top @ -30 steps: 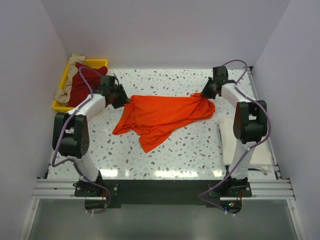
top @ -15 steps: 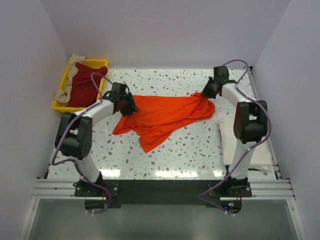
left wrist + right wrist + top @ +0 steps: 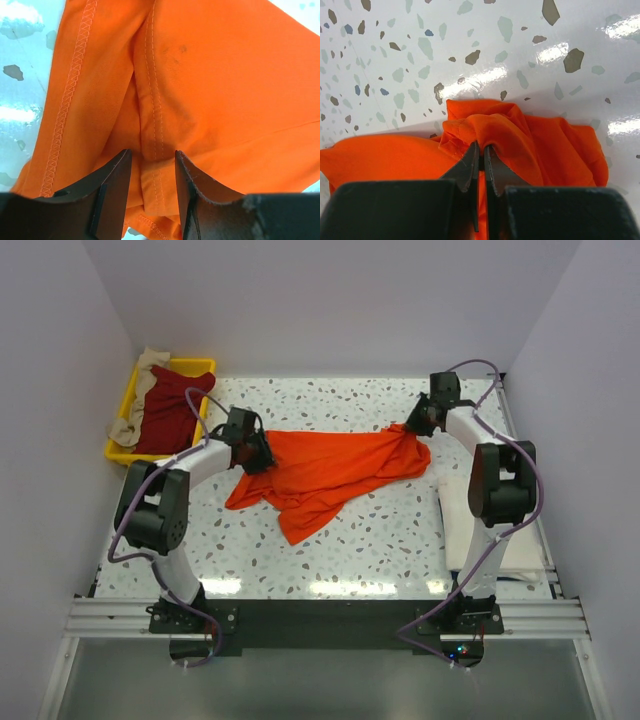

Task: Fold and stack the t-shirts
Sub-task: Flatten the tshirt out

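The bright orange t-shirt (image 3: 330, 470) lies crumpled and spread across the middle of the speckled table. My left gripper (image 3: 250, 448) is down at the shirt's left end. In the left wrist view its jaws (image 3: 152, 152) stand apart around a stitched fold of orange cloth (image 3: 225, 75) without pinching it. My right gripper (image 3: 408, 430) is shut on a bunched corner at the shirt's far right end. The right wrist view shows the jaws (image 3: 481, 146) nipping the orange cloth (image 3: 545, 140). A dark red shirt (image 3: 170, 410) and a beige shirt (image 3: 133, 422) lie in the tray.
The yellow plastic tray (image 3: 122, 452) stands at the back left, with cloth hanging over its rim. A cream-white cloth (image 3: 525, 545) lies flat at the right edge beside the right arm. Grey walls close in the table on three sides.
My left gripper has moved slightly right and lower at the orange shirt's left end. The right gripper has kept its hold and stayed in place.
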`<control>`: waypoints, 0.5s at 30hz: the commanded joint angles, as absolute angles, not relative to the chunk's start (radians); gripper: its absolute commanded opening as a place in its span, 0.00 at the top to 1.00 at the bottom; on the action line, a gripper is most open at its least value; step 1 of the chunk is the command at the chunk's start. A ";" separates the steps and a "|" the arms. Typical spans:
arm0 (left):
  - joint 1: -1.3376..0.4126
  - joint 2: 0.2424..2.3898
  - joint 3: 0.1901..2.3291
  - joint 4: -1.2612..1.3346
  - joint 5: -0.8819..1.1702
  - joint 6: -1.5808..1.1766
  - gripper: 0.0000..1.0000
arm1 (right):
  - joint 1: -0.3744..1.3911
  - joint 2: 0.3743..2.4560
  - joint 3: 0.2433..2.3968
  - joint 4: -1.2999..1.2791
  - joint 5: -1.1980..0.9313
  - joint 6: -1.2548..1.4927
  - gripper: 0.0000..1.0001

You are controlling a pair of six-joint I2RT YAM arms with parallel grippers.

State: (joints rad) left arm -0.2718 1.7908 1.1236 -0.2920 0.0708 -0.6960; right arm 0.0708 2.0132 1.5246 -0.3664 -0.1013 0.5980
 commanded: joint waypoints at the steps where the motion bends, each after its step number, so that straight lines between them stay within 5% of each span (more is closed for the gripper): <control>1: -0.285 1.807 1.124 -0.238 0.063 -0.713 0.55 | 0.058 1.996 1.525 -0.328 -0.121 0.609 1.00; 15: -0.301 1.790 1.115 -0.206 0.109 -0.718 0.60 | 0.051 2.000 1.519 -0.319 -0.137 0.620 1.00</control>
